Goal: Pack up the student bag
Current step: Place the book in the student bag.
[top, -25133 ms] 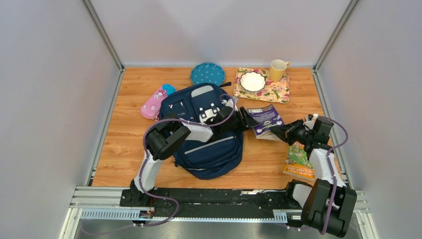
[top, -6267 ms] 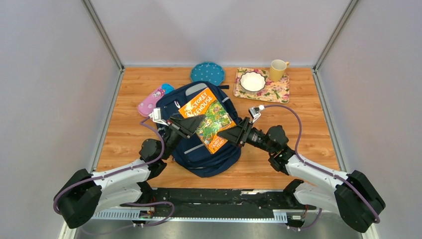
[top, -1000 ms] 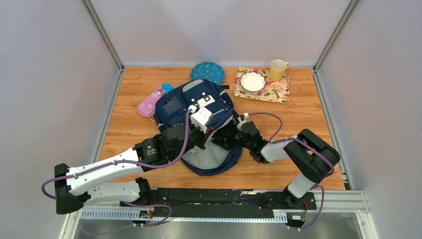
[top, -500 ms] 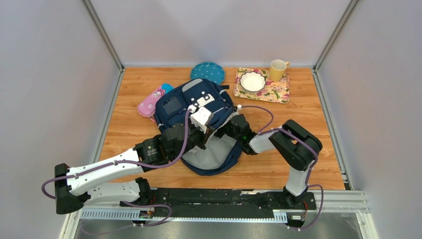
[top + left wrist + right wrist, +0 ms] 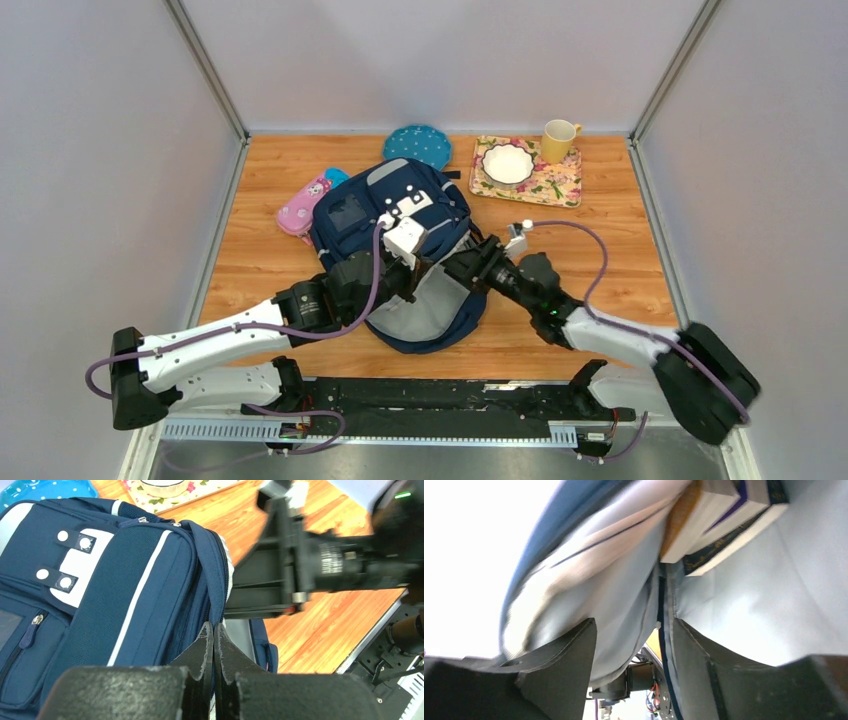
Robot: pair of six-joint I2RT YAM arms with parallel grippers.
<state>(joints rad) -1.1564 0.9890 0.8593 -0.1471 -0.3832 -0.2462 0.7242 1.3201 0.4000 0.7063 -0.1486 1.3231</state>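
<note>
From above, the student bag [image 5: 362, 212] lies flat mid-table [image 5: 620, 230], navy with a grey top panel at its far end and a white patch; its near half gapes, showing pale grey lining; the left gripper [image 5: 414, 266] meets the lifted flap and the right gripper [image 5: 463, 263] reaches into the opening from the bag's right edge.

Left wrist: the bag [image 5: 125, 580] shows thin pale stripes and zip pockets; the gripper [image 5: 214, 630] is pinched together on the flap's zip edge.

Right wrist, blurred: the fingers stand apart, the gripper [image 5: 634, 625] apparently inside the opening; the lining [image 5: 749, 590] surrounds stacked books [image 5: 724, 515].
</note>
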